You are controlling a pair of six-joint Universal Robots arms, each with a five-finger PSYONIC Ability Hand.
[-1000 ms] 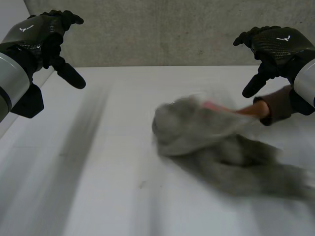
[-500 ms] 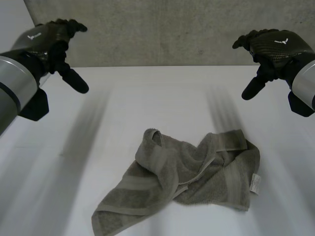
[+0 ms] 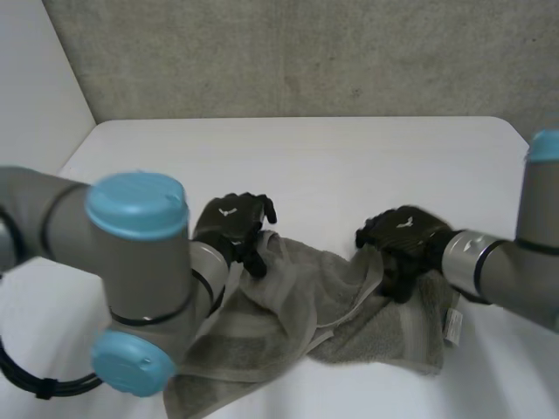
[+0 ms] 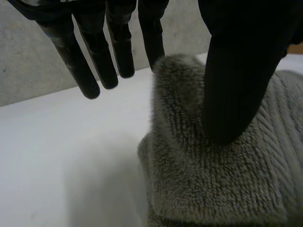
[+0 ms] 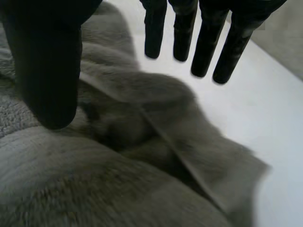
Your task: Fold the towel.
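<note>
The white table (image 3: 306, 157) is lying flat and smooth under the towel (image 3: 288, 323), its bare top stretching away beyond the towel's far edge. The towel, grey-green terry with looped pile and a flat woven band, is sitting crumpled and partly folded over itself. Its long axis is slanting from the near end beside the left arm (image 3: 131, 271) across to the far end by the right arm (image 3: 507, 271). The left hand (image 3: 234, 223) is moving down at the towel's humped far-left corner, with the thumb (image 4: 236, 80) over the pile and the fingers (image 4: 94, 61) straight, held apart from it, hanging just past the towel's edge. The right hand (image 3: 403, 240) is moving quickly down at the towel's far-right part — thumb over a ridge of cloth, fingers straight and apart, gripping nothing. A small white label (image 3: 452, 325) is sticking out at the towel's right edge.
</note>
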